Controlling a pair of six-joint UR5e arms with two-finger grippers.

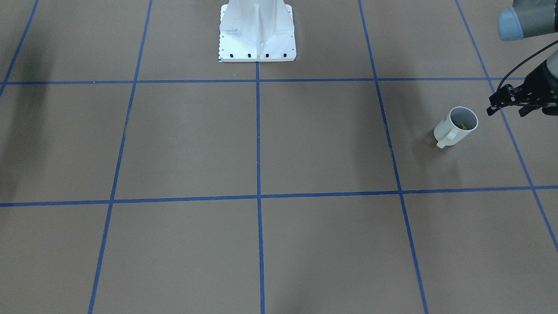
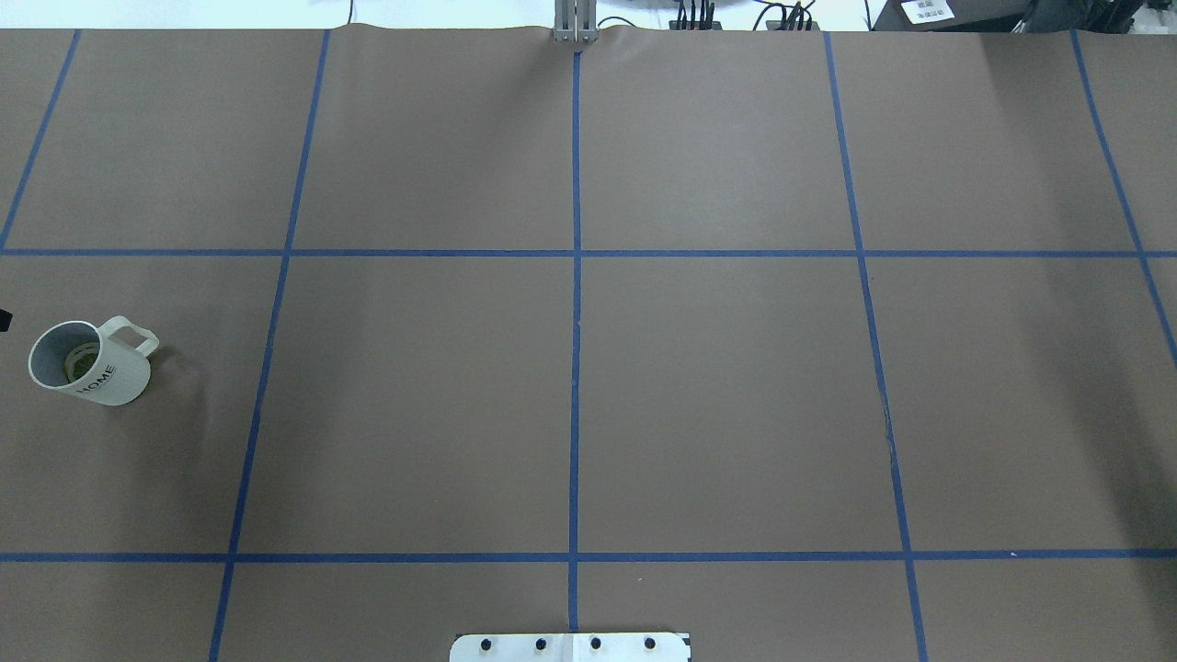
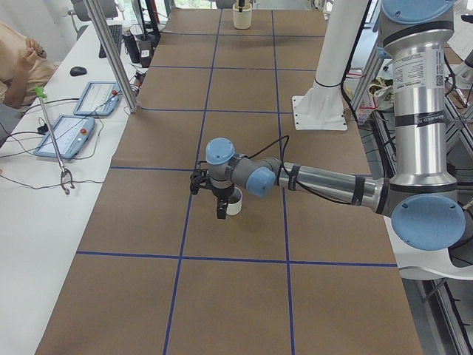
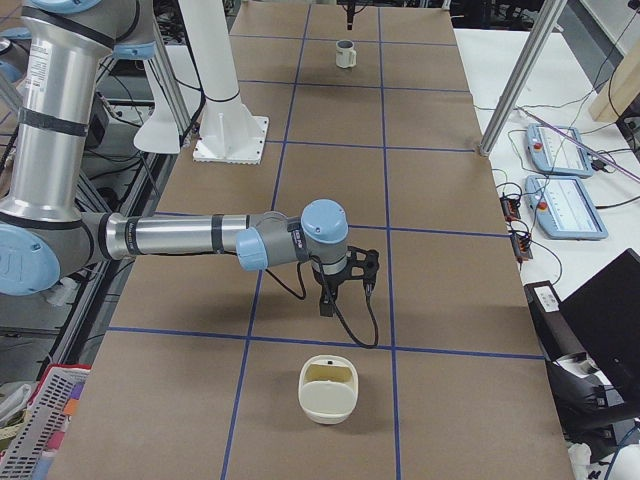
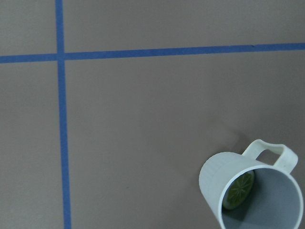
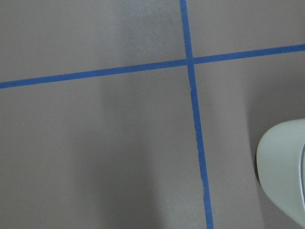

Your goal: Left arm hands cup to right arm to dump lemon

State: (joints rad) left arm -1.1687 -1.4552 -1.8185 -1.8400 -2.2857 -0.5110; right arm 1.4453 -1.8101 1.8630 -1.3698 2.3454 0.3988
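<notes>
A brown paper-covered table [image 2: 717, 386], ruled into squares by blue tape lines [image 2: 576, 368], fills the work cell, with operators' consoles along one side. The white cup [image 1: 455, 126] stands upright near the end of the table on the robot's left, mouth to the ceiling. Its handle [image 1: 445, 140] is turned toward the operators' side and the table's middle, and the lemon [image 5: 239, 188], a yellow-green slice, leans against its inner wall. The left arm [image 3: 325, 181] reaches out low over that end. Its left tool [image 1: 505, 112] hangs with fingers spread and nothing between them, just beside the cup on the side away from the table's middle. In the left wrist view the cup sits in the lower right corner rather than the centre, so the left tool looks offset from the cup and not yet lined up over it. The pickup will likely turn on closing that sideways gap and meeting the rim or wall clear of the handle. The right arm [image 4: 180, 235] is well apart, at the opposite end, its right tool [image 4: 346, 298] near a cream-coloured container [image 4: 328, 388]. That tool is spread.
</notes>
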